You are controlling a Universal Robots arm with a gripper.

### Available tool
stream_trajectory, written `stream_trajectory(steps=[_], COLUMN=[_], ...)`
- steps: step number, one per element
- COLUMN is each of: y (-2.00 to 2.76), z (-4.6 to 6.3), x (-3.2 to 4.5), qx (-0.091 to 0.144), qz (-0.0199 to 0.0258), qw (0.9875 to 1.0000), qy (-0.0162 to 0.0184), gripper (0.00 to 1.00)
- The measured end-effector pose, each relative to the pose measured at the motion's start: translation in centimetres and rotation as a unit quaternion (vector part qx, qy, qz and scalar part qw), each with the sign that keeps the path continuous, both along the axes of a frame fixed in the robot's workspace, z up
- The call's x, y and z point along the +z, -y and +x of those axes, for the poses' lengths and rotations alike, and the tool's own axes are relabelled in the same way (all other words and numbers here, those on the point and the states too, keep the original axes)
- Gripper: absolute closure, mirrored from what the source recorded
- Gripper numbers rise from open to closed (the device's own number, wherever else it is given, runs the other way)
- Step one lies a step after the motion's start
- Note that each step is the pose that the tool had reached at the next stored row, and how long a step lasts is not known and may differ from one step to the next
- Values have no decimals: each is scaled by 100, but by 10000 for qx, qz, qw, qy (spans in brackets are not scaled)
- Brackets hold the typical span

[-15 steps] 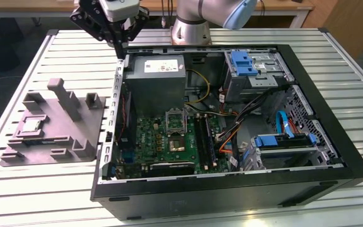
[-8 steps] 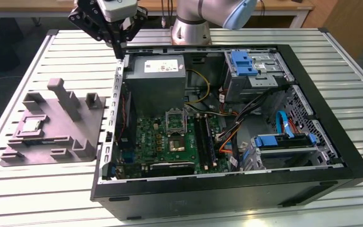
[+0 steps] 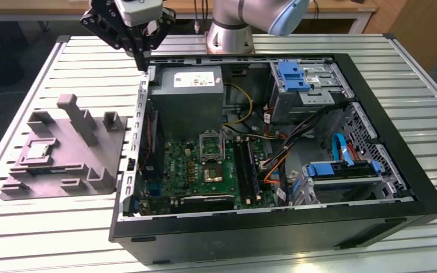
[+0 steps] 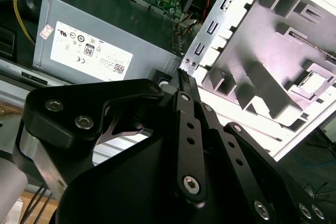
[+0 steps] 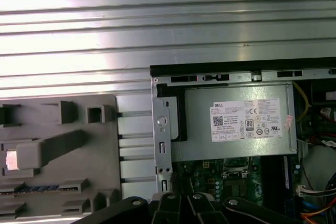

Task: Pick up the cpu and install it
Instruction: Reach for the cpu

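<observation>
cpu [image 3: 38,152]: lying flat in a square recess of the tray [image 3: 61,187], out on the exterior view's left and outside the case [image 3: 279,230]. Nothing is touching it, and it looks parked face up for a reach from above.
gripper [image 3: 140,61]: hanging over the case's back corner, just above the power supply [image 3: 192,96]. Its fingers are pressed together with nothing between them, and it is well apart from the cpu.
tray: grey moulded block with upright posts, sitting on the slatted table [image 3: 44,242] just beside the case wall. I'd say each recess keeps its part in a fixed, known spot.
case: on its side with the panel off, so the board [image 3: 180,170] faces up and is open to the arm.
socket [image 3: 210,144]: dark rectangle with a shiny frame on the board. I can't tell whether the frame is latched.
progress: the pick hasn't started, with the chip in its seat and the fingers empty.
</observation>
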State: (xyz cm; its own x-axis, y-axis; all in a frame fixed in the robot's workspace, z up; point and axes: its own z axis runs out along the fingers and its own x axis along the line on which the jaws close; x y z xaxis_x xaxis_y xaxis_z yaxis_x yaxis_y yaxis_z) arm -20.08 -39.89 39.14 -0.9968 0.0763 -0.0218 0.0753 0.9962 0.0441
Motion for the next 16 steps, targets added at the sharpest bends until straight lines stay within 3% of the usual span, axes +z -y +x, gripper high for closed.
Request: stream_trajectory(steps=[16], y=[0], z=[-85], x=[-1], qx=[0], qz=[0], qw=[10000], qy=[0], gripper=[89])
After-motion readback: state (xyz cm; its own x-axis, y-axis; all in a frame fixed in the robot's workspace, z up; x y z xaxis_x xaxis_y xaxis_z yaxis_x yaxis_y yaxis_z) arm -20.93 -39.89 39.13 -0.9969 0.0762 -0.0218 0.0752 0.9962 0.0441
